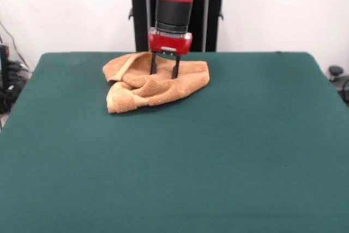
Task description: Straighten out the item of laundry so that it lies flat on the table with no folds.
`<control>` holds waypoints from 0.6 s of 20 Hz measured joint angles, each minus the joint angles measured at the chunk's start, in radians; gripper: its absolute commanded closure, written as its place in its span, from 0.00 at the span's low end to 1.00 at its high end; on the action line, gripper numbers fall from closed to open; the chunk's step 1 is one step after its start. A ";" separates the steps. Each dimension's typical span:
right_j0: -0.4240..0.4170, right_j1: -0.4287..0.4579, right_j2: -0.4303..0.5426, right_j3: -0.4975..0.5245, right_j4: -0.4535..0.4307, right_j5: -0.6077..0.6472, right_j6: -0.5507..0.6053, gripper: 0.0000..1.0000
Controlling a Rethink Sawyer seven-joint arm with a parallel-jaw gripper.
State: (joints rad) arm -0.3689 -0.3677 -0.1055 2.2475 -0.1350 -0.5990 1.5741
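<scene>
The orange-tan towel [155, 83] lies crumpled and folded over itself near the far edge of the green table [174, 162], toward the robot. The gripper [164, 73] stands right over its middle, two dark fingers [153, 64] parted widely, tips down at the cloth with nothing clamped between them.

Robotics lab setting, red and black arm [173, 4] standing on a black pedestal [206, 20] behind a green felt bench [174, 156], bare white wall [272, 9] backing it, cables [10, 75] trailing at left edge
</scene>
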 measured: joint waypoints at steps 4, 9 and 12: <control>0.023 -0.009 0.017 0.018 0.062 0.001 0.005 0.00; 0.043 -0.021 0.072 0.046 0.145 -0.001 0.045 0.00; 0.052 -0.031 0.095 0.061 0.203 0.000 0.085 0.00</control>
State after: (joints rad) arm -0.3172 -0.3985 -0.0109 2.3088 0.0678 -0.5990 1.6588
